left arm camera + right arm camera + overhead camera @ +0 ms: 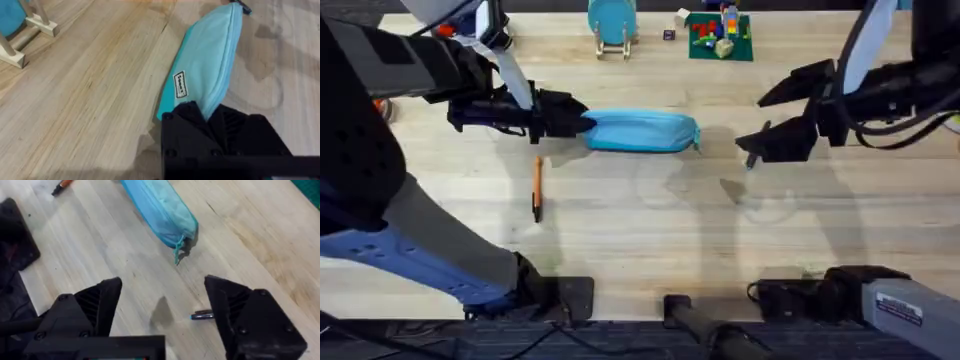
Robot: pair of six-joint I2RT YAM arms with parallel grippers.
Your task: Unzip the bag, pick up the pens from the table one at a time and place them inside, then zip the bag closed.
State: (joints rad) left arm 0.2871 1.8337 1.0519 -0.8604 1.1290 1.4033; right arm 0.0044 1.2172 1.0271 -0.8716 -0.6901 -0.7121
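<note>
Pale plank table (650,220) below us: our left gripper (563,117) reaches in low, jaws clamped on the bag's (640,131) end; our right gripper (162,312) hovers spread wide, dark pen (202,314) on the table below it.

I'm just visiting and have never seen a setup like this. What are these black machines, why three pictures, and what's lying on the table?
These are two robot arms at a wooden table, each ending in a two-finger gripper. One picture comes from a camera above the table; the other two come from small cameras on each arm's wrist, so the arm's own black fingers show at the bottom edge.

The left gripper is closed on one end of a light blue zip bag; the left wrist view shows the fabric pinched between its fingers. The right gripper is open, hovering beyond the bag's other end, with a dark pen beside one finger. An orange pen lies on the table nearer the arms' bases.
</note>
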